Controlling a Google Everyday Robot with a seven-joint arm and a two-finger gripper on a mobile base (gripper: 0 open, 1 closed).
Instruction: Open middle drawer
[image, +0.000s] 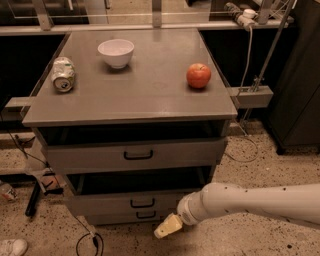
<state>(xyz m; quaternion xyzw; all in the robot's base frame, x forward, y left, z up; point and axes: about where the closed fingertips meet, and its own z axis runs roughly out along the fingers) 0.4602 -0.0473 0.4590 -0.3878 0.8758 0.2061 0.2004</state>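
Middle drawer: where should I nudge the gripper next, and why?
Probably lift the gripper up and a little left, to the black handle of the middle drawer. It hangs low by the floor, below and right of that handle, apart from the front. A dark gap shows above the drawer's front, so it looks partly out; reaching the handle would let it pull further.
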